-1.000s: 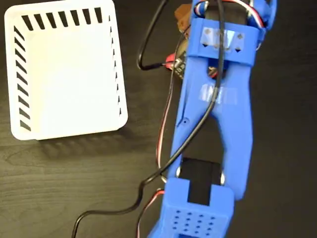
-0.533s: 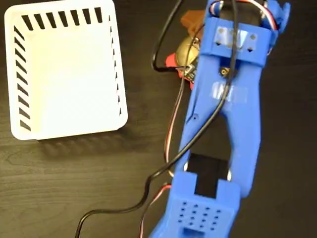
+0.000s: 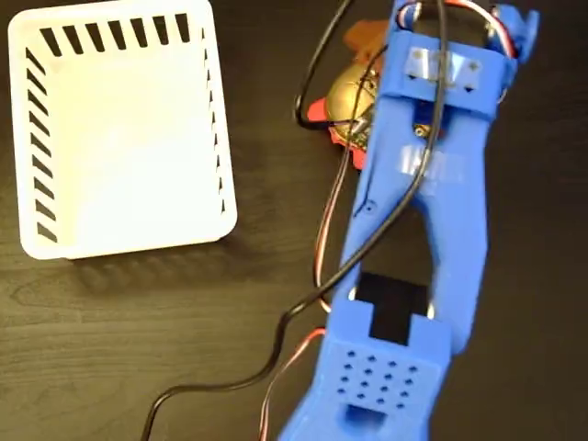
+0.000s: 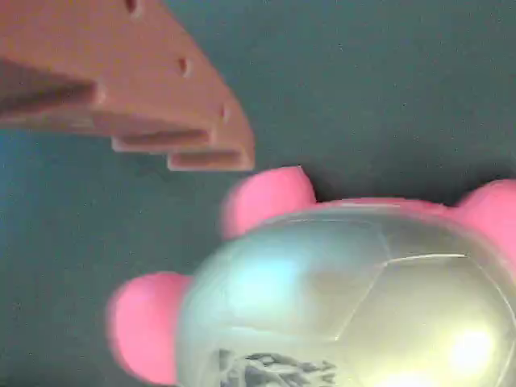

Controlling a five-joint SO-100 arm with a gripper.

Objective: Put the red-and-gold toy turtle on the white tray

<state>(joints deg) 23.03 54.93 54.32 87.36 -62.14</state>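
One orange finger (image 4: 161, 89) seen in the wrist view, clear of the red-and-gold toy turtle (image 3: 344, 96); other finger unseen, so grip state impossible to tell. Turtle resting near the tabletop's (image 3: 138, 312) top edge, well right of the white tray (image 3: 119, 230). Best done by lowering to straddle the slick domed shell, squeezing gently. Dark wood-grain tabletop, black cable (image 3: 230, 386) trailing across.
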